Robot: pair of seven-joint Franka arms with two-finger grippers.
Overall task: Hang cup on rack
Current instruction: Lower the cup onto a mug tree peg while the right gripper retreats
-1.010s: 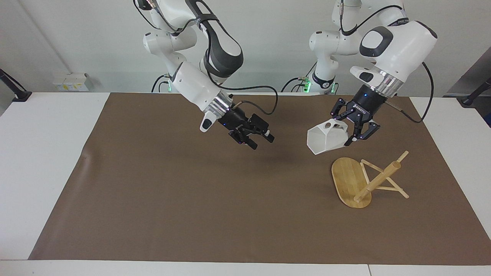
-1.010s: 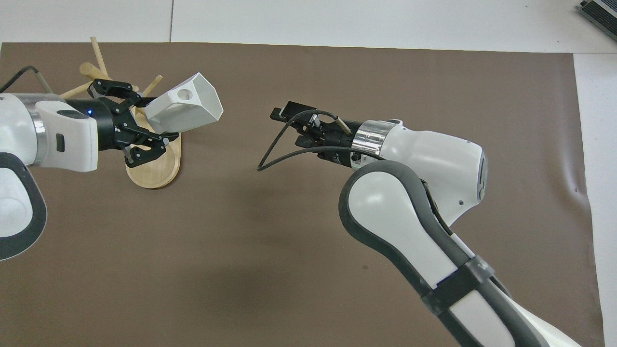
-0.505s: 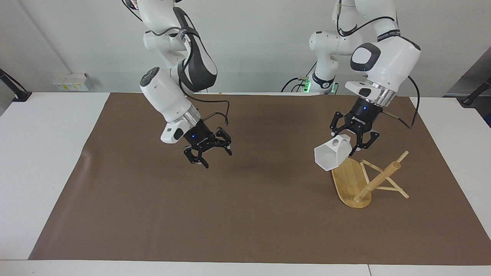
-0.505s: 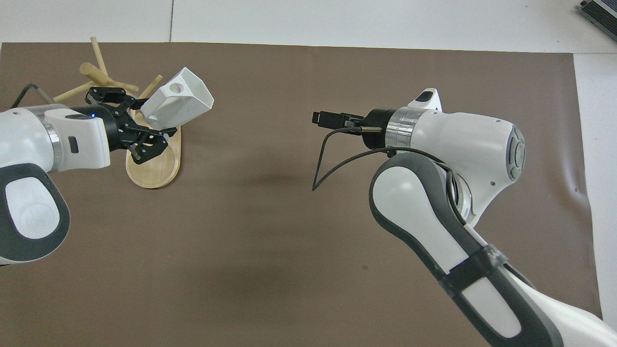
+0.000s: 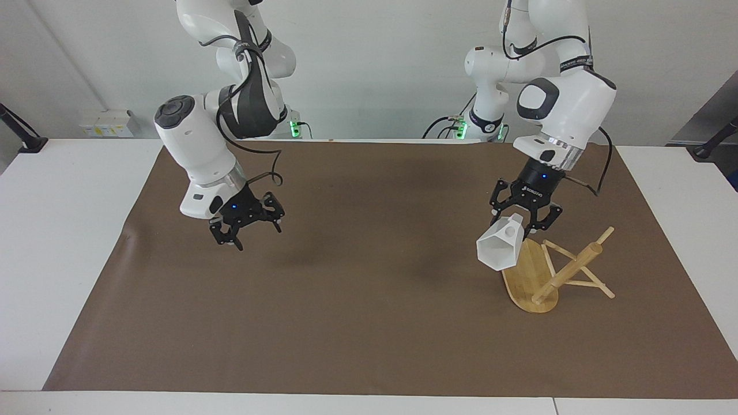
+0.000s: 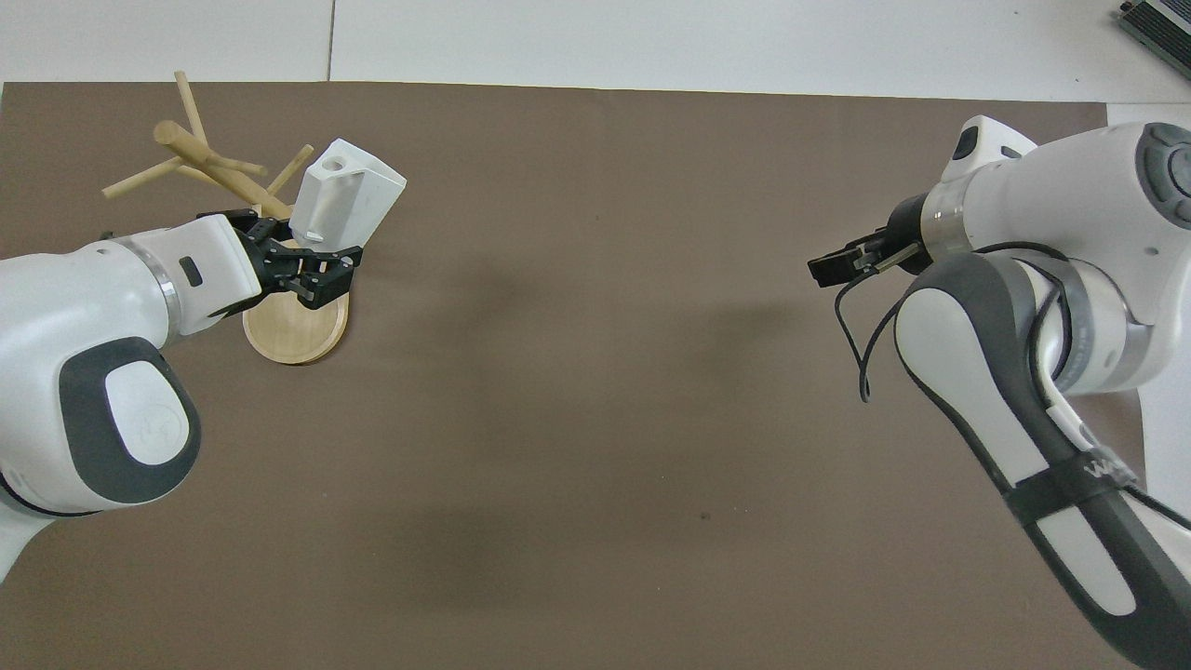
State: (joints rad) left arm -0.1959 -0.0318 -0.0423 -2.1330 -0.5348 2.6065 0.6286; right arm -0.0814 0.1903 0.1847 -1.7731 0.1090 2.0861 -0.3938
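Observation:
The white faceted cup (image 5: 499,246) hangs tilted in my left gripper (image 5: 522,222), which is shut on its handle end; the handle's round hole (image 5: 509,230) shows. The cup is over the edge of the bamboo rack's oval base (image 5: 527,276). The rack stands upright on the mat, its post (image 5: 568,270) and pegs rising from the base. In the overhead view the cup (image 6: 349,191), left gripper (image 6: 307,265) and rack base (image 6: 293,330) show too. My right gripper (image 5: 248,230) is open and empty, in the air over the mat toward the right arm's end; it also shows in the overhead view (image 6: 837,268).
A brown mat (image 5: 346,323) covers most of the white table (image 5: 63,230). A small white box (image 5: 106,122) sits at the table's edge near the wall at the right arm's end. Black stands (image 5: 23,138) are at both ends.
My right arm has swung away from the middle toward its own end, gripper open. My left gripper has carried the cup down closer to the rack's base and tilted it more steeply.

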